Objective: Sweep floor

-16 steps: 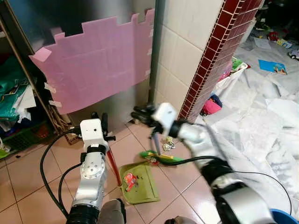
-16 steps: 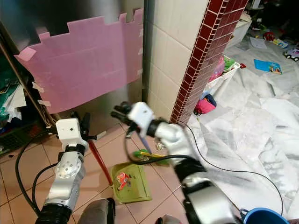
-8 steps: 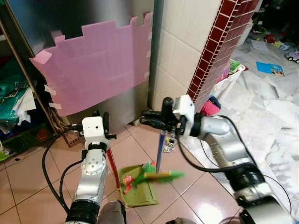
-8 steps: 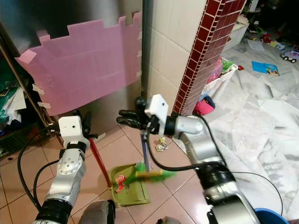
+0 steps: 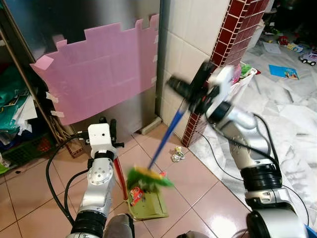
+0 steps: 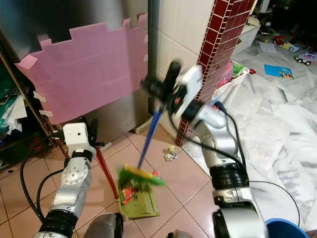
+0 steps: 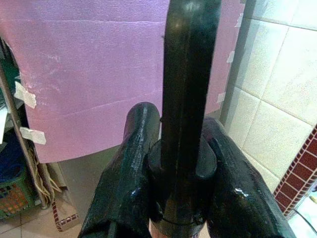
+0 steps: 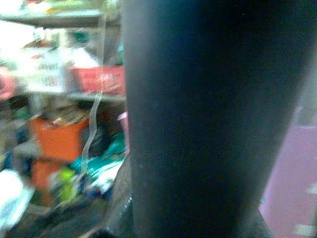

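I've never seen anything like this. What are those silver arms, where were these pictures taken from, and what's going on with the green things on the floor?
This is a walking household robot sweeping. The two wide pictures come from cameras in its head, looking down; the two close-ups come from cameras on its wrists. Its left tool is shut on the red handle of a green dustpan standing on the pink floor tiles. Its right tool, raised, holds a broom by its blue stick, the green head blurred over the dustpan. Some litter lies in the pan; a scrap remains on the tiles. A pink sheet is taped up behind.
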